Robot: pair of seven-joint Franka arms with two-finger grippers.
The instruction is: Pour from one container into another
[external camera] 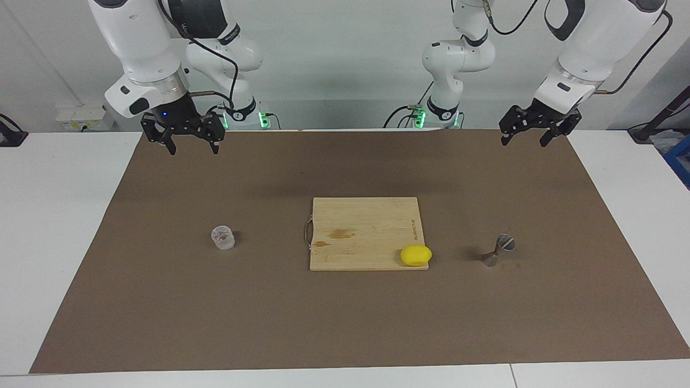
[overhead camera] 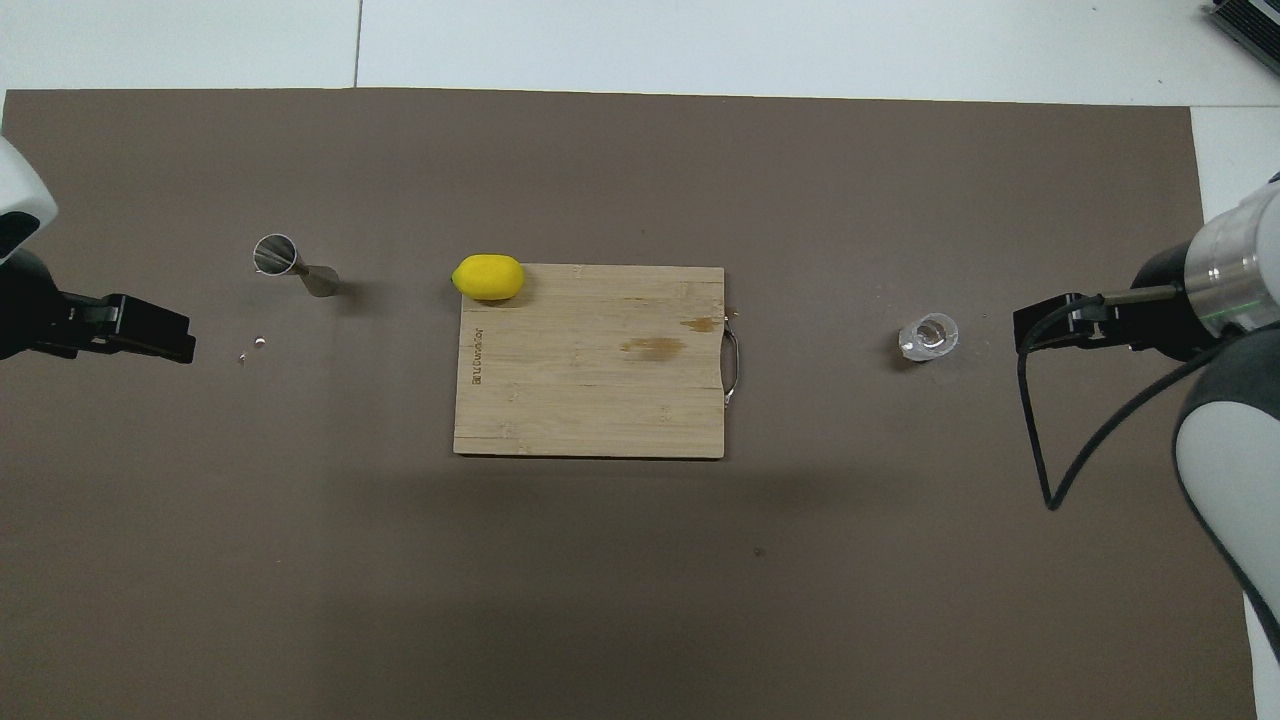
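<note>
Separating glass and jigger: cutting board (lemon aboard).

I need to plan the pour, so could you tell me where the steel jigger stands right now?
The steel jigger stands on the brown mat toward the left arm's end, beside the lemon.

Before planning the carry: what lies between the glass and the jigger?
The cutting board, with a lemon at its corner, lies between glass tumbler and jigger; overhead view.
</note>
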